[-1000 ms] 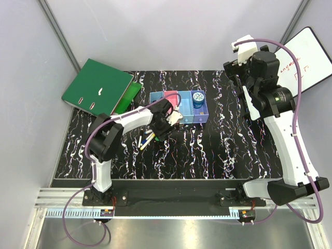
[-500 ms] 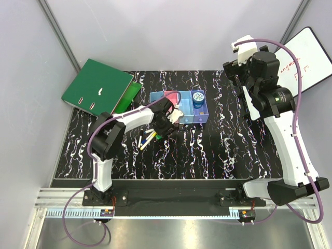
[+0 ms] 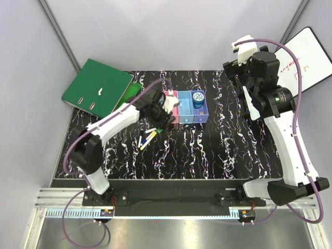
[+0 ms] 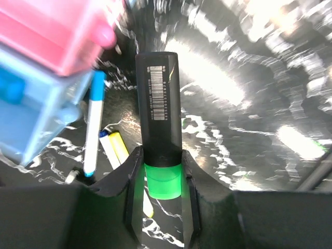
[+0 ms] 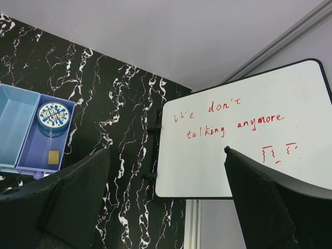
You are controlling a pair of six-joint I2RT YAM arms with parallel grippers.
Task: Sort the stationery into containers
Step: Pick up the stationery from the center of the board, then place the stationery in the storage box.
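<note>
Item 1: left gripper (image 4: pixel 162 179), clamped on black-and-green marker (image 4: pixel 158 98).
Marker hung near pink bin (image 4: pixel 52 31); right gripper (image 5: pixel 166 181) stood spread wide, empty.

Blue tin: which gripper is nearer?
Left. The left gripper holds a marker by the pink bin, two bins from the tin; the right gripper hangs open farther off, toward the whiteboard.

Tin (image 5: pixel 53 116) in the rightmost bin (image 5: pixel 32 149)

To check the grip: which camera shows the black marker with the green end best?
The left wrist view: the marker fills the centre, its green end held in the left claw. In the top view the claw covers it. The right wrist view misses it.
</note>
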